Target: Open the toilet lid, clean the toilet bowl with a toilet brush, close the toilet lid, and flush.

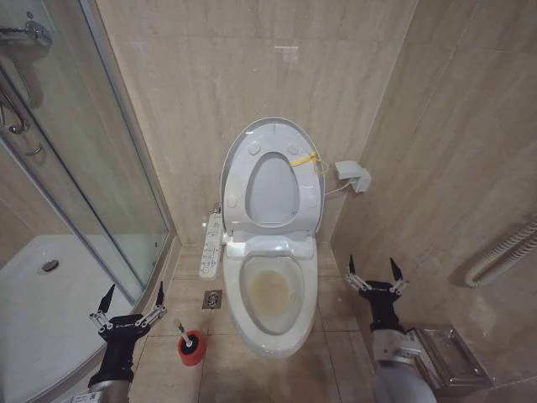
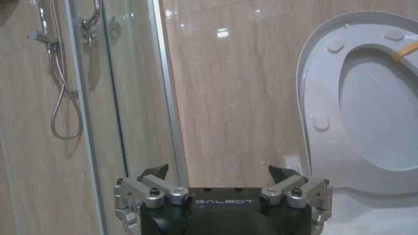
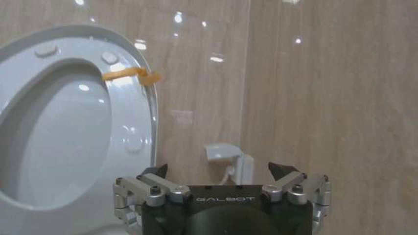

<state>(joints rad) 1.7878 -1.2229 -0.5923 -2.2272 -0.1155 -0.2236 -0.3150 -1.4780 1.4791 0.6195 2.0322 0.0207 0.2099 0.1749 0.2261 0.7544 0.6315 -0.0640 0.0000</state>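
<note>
1. The toilet bowl sits between the two sets of fingers.
2. The toilet brush stands just right of the left gripper fingers.
3. The toilet lid stands up behind the bowl.
4. The right gripper fingers are right of the bowl.

The toilet bowl lies open from above, the toilet lid upright against the wall.

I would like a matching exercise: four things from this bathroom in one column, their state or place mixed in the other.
1. toilet lid
2. toilet brush
3. left claw
4. toilet bowl

a. stands in a red cup on the floor
b. yellowish stain inside
c. raised against the wall
d. open, empty, near the shower

Pairs: 1-c, 2-a, 3-d, 4-b
</note>
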